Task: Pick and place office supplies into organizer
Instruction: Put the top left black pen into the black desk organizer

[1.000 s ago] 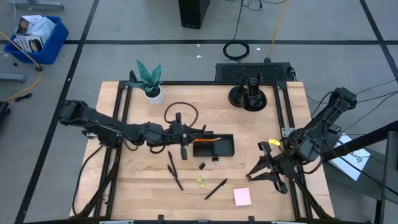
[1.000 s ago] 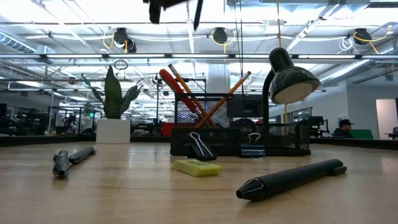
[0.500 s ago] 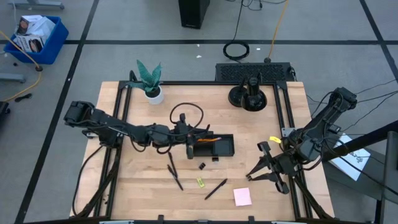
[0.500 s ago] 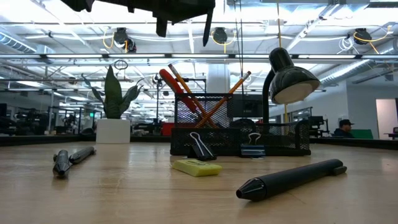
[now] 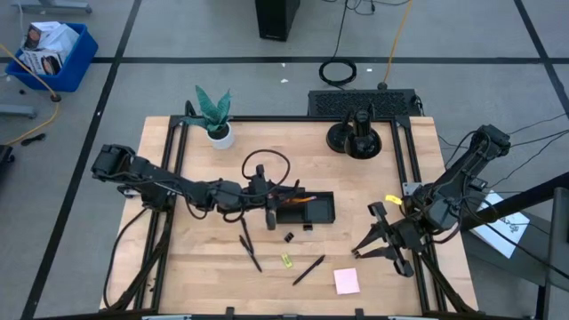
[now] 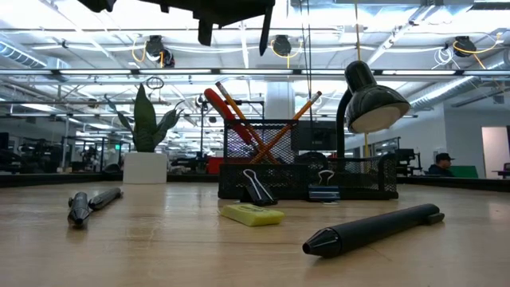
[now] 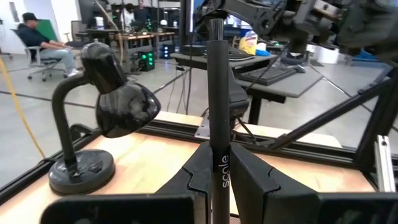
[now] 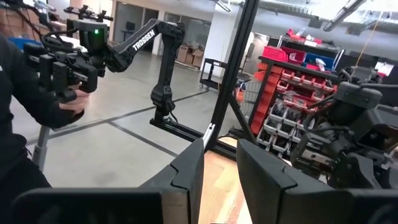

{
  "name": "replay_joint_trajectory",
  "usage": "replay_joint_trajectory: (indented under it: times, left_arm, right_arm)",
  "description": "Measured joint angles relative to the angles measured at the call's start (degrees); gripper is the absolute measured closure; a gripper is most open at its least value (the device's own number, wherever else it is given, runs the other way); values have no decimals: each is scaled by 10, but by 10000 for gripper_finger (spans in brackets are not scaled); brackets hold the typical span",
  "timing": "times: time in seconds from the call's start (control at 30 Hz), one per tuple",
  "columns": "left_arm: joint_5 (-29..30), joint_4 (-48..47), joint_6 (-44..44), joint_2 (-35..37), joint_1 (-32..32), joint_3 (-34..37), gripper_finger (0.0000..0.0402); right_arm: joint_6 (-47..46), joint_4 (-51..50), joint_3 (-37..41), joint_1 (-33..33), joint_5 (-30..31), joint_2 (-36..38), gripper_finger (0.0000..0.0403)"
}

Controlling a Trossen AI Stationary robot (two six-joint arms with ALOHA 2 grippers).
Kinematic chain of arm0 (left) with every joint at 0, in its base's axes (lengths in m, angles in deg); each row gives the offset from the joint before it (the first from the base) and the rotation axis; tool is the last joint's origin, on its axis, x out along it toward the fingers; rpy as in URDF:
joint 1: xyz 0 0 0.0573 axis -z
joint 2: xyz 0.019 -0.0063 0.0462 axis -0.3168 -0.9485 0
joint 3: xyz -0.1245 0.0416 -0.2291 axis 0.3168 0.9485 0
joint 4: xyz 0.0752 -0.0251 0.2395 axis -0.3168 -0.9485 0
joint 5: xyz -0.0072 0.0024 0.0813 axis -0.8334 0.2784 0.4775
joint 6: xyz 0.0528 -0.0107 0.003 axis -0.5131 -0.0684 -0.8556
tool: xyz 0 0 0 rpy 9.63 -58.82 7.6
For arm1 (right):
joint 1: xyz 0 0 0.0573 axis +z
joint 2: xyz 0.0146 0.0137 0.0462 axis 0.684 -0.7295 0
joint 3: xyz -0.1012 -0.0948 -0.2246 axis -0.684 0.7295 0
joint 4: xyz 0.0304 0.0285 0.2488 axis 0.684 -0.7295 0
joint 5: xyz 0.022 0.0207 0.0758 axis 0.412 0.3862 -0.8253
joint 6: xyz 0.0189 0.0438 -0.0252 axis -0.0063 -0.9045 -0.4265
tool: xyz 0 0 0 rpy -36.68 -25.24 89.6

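Table [image 5: 196, 267]: pale wood in a black frame; both arms reach over it.
Left arm: stretches across from the left edge; the left gripper [image 5: 270, 210] hangs above the organizer's left end, its jaws pinched on a black pen [image 7: 217, 112] that stands upright between the fingers [image 7: 193, 180].
Right arm: waits by the right edge; the right gripper [image 5: 380, 242] has its jaws partly apart and holds nothing.
Lamp [image 5: 356, 133]: black desk lamp at the back of the table, well clear of the organizer.
Plant [image 5: 214, 116]: white pot at the back left.
Organizer [image 5: 313, 212]: black mesh tray near the middle; scissors [image 6: 221, 108] and pencils [image 6: 275, 131] lean up out of it.
Sticky pad [image 5: 347, 281]: pink, near the front edge toward the right.
Loose pens [image 5: 248, 244]: two lie in front of the left gripper, another pen [image 5: 308, 269] lies farther right.
Clips [image 6: 256, 190]: black, just in front of the organizer.
Yellow piece [image 5: 286, 260]: between the loose pens.
Hidden: in the low view the left gripper is cut off at the top; the organizer's compartments cannot be told apart.
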Motion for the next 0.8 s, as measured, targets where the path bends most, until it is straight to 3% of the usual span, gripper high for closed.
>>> replay_joint_trajectory:
  times: [0.27, 0.63, 0.8]
  left_arm:
    - [10, 0, 2, 0, 0, 0, 357]
    - [27, 96, -21, -77, -3, 0, 357]
    - [34, 97, -12, -92, -9, 0, 357]
  right_arm:
    - [20, -1, 0, 0, 0, 0, 314]
    - [23, -7, 0, 0, 0, 0, 314]
    - [13, -7, 0, 0, 0, 0, 314]
